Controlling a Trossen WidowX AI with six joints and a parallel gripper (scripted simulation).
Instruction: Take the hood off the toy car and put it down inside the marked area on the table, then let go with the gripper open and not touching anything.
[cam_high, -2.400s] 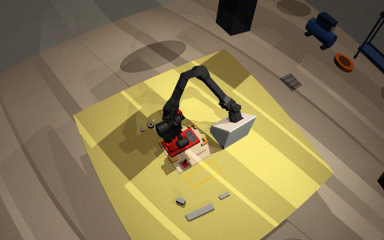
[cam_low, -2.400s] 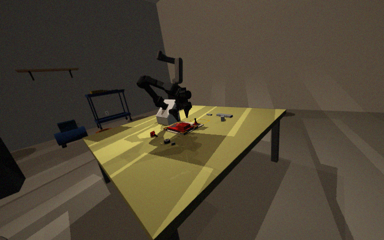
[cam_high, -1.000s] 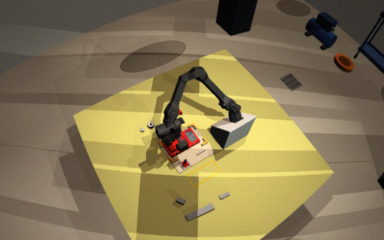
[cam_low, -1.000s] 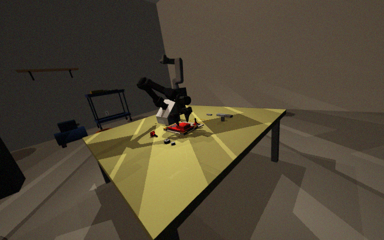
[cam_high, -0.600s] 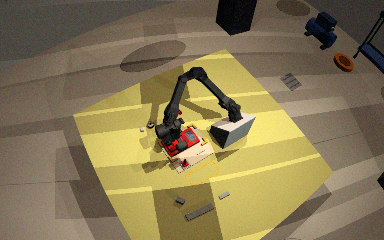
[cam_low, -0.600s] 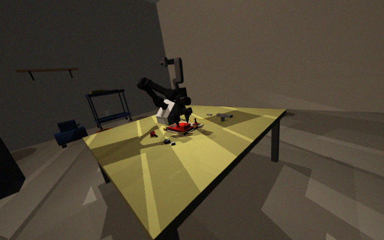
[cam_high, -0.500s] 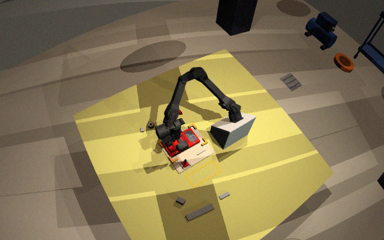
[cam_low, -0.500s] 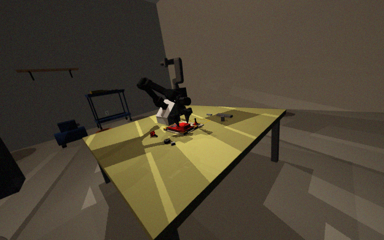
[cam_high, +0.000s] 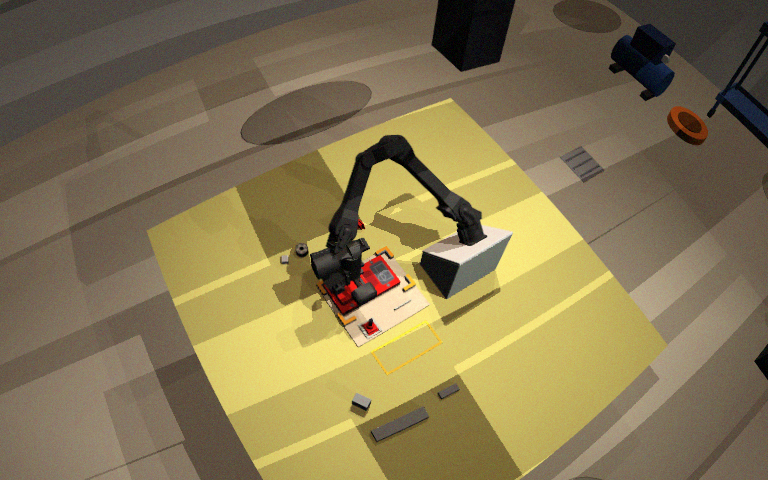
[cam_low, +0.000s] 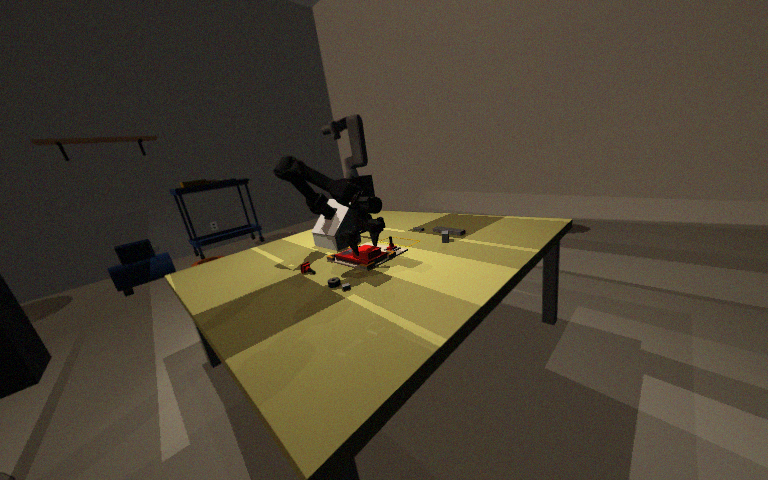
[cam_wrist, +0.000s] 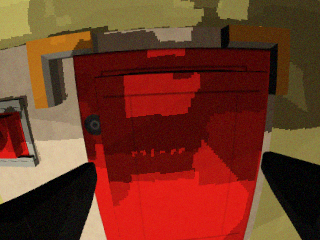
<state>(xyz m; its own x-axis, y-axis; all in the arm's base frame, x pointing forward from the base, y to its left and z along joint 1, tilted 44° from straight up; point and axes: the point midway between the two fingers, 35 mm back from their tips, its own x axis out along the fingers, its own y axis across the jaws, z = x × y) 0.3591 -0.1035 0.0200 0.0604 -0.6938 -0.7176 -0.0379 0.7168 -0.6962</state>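
Yellow and broad, the surface (cam_high: 509, 362) stands in a dim room crossed by bands of light and shadow, and near its middle lies a pale base plate (cam_high: 396, 308) that carries the toy car (cam_high: 365, 283). The car serves as the landmark for everything else. Its red hood (cam_wrist: 175, 160) sits in place on the car body, filling most of the wrist view, with orange corner brackets (cam_wrist: 47, 67) at the far end of the car on either side.

Directly above the car hangs the claw (cam_wrist: 175, 210), pointing down at the hood. Its two dark fingers stand spread nearly to their full width, one on each side of the hood, and nothing is gripped between them. Whether the fingers touch the car's sides cannot be told from these views. In the exterior view the fingertips reach down close to the red body (cam_low: 362, 254).

The marked area (cam_high: 406, 348), a thin orange outline on the surface, lies just beside the base plate on the side of the car away from the arm's elbow. On the plate near that outline stands a small red part with a dark knob (cam_high: 369, 326). The arm's white pedestal (cam_high: 467, 260) sits near the car on another side. A small dark wheel (cam_high: 301, 249) and a tiny grey block (cam_high: 284, 259) lie near the car opposite the pedestal. Well apart from the car, beyond the marked area, lie three grey bars (cam_high: 399, 423).
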